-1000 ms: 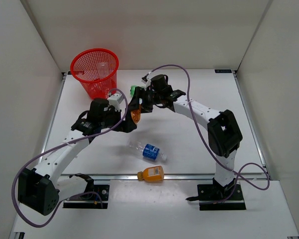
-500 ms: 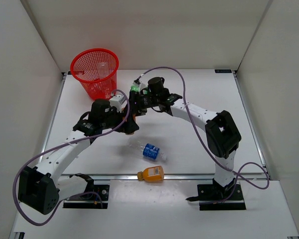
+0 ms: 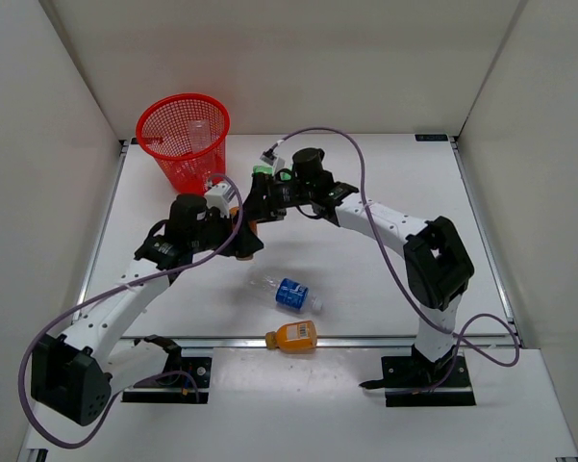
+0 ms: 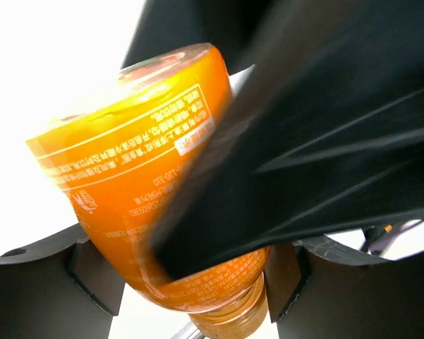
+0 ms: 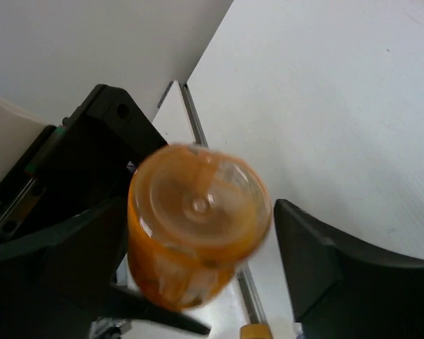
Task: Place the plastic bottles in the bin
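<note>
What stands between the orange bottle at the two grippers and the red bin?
Nothing visible does. The orange bottle sits in the left gripper, and no other object shows between it and the bin.

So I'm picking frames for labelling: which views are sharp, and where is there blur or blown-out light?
Top external: sharp, evenly lit, soft shadows. Left wrist: the orange bottle shows a legible label, but the upper-left background is blown out white and a dark streaked shape covers the right. Right wrist: that bottle's outline is smeared; the table behind looks cleaner.
</note>
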Tool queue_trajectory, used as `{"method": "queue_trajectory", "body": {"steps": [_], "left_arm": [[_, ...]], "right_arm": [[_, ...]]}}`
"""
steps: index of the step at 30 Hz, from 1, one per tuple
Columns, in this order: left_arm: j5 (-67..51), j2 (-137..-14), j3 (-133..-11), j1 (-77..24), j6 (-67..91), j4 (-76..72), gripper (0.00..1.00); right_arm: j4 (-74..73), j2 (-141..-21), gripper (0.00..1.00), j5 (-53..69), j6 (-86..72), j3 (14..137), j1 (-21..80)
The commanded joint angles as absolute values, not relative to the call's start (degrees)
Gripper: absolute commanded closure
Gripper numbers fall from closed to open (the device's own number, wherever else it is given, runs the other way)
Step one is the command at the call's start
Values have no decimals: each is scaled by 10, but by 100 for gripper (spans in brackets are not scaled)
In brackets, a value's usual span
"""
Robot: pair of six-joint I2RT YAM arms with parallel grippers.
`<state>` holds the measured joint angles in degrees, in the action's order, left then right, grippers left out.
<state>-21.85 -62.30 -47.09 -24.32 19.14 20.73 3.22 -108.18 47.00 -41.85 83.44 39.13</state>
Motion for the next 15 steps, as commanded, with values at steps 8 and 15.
{"method": "queue_trajectory", "body": {"steps": [8,15], "left_arm": [[-144,-603,-556,-208,184,245,79],[-11,-758,-805,-149,130,225,71]], "right_arm": [[-46,-994,1,444,-344,851,230],[-204,-896,1,329,-188,750,186]]}}
